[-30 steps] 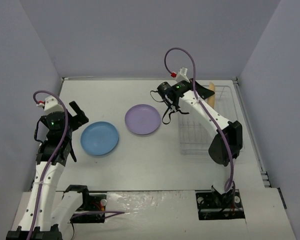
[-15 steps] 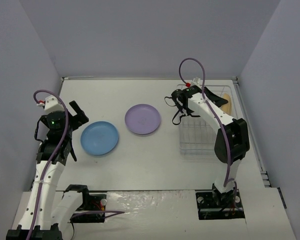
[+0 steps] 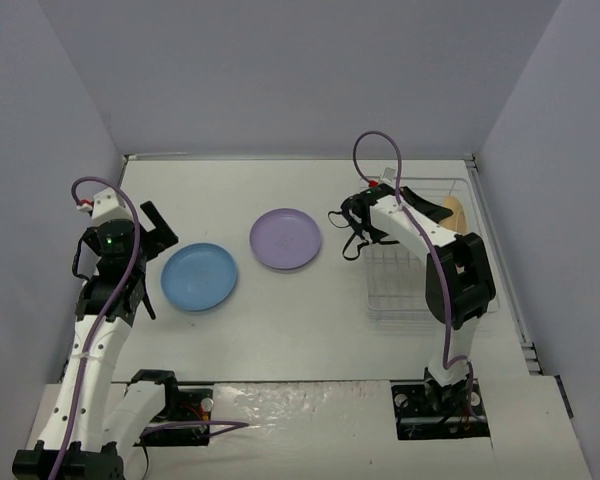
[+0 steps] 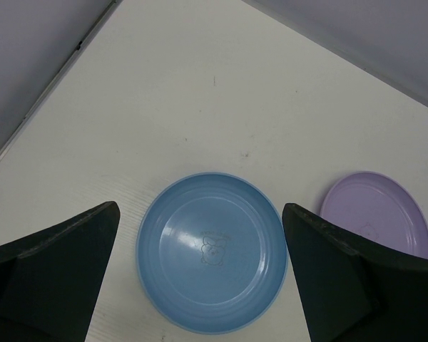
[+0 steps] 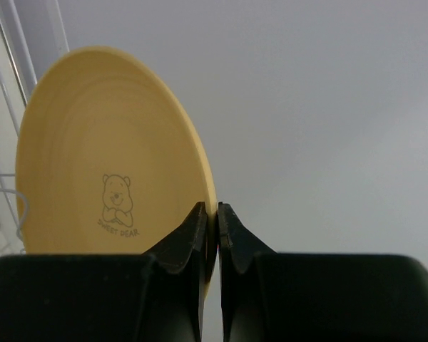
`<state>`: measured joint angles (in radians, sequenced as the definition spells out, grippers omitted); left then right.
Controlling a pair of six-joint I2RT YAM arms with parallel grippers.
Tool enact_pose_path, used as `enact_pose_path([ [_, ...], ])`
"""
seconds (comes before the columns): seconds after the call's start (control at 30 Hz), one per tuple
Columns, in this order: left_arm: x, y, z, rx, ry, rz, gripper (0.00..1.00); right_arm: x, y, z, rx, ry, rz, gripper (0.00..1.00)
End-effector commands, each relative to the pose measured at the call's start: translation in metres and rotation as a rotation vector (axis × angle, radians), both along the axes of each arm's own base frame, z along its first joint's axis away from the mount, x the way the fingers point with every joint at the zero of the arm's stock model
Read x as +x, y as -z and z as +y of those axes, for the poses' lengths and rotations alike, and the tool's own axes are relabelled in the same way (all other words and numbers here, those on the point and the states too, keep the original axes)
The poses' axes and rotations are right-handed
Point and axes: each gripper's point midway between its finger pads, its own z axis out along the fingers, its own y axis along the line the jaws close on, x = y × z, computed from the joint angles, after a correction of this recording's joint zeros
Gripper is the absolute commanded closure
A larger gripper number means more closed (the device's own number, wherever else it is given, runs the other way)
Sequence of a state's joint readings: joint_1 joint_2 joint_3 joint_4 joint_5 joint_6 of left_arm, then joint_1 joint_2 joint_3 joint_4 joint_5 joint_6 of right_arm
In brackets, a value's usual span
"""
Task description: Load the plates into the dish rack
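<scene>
1. Left pincer (image 3: 160, 228), top view: hangs above the worktop (image 3: 280, 330), well apart from the dish rack (image 3: 395, 300). Its fingers are spread and grip nothing.
2. Blue plate (image 3: 199, 276) lies flat, farthest from the rack. Lavender plate (image 3: 285, 239) lies flat between it and the rack, touching neither.
3. Right pincer (image 3: 442, 210) reaches into the rack's far end, at the orange-yellow plate (image 3: 459, 212) standing on edge there.
4. Left wrist view: pincer (image 4: 200, 206) released, fingers (image 4: 64, 263) wide apart. Blue plate (image 4: 210, 253) sits below the gap, lavender plate (image 4: 376, 210) just beside it, on bare worktop (image 4: 200, 107).
5. Right wrist view: pincer (image 5: 210, 208) clenched on the rim of the orange-yellow plate (image 5: 107, 157), which stands upright, bear print facing the camera. Rack wires (image 5: 3, 178) run just beside it.
</scene>
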<state>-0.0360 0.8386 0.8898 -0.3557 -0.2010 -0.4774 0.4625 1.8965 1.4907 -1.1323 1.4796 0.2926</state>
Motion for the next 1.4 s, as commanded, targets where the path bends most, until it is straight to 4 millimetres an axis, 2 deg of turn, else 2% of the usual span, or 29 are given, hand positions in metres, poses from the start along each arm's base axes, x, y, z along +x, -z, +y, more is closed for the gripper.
enact_pose_path([
  [0.0, 0.008, -0.028, 0.005, 0.004, -0.027, -0.091, 0.03, 0.005, -0.043, 0.002, -0.307, -0.083, -0.114, 1.0],
  [0.13, 0.008, -0.029, 0.005, 0.004, -0.027, -0.091, 0.03, 0.001, -0.061, 0.004, -0.301, -0.079, -0.152, 1.0],
  [0.3, 0.008, -0.029, 0.005, 0.004, -0.026, -0.092, 0.03, -0.001, -0.1, 0.018, -0.272, -0.077, -0.23, 1.0],
  [0.5, 0.01, -0.028, 0.006, 0.009, -0.029, -0.086, 0.03, -0.008, -0.113, 0.028, -0.26, -0.103, -0.247, 1.0],
  [0.67, 0.014, -0.024, 0.005, 0.01, -0.022, -0.071, 0.03, -0.01, -0.107, 0.035, -0.24, -0.128, -0.215, 1.0],
  [0.8, 0.017, -0.022, 0.005, 0.013, -0.021, -0.061, 0.03, -0.01, -0.091, 0.034, -0.235, -0.131, -0.137, 1.0],
  [1.13, 0.02, -0.019, 0.004, 0.012, -0.018, -0.053, 0.03, -0.023, -0.085, 0.029, -0.228, -0.139, -0.071, 1.0],
  [1.3, 0.02, -0.021, 0.004, 0.012, -0.02, -0.056, 0.03, -0.031, -0.048, 0.023, -0.166, -0.156, -0.029, 1.0],
  [1.37, 0.02, -0.021, 0.004, 0.013, -0.02, -0.055, 0.03, -0.033, -0.04, 0.021, -0.153, -0.161, -0.037, 1.0],
])
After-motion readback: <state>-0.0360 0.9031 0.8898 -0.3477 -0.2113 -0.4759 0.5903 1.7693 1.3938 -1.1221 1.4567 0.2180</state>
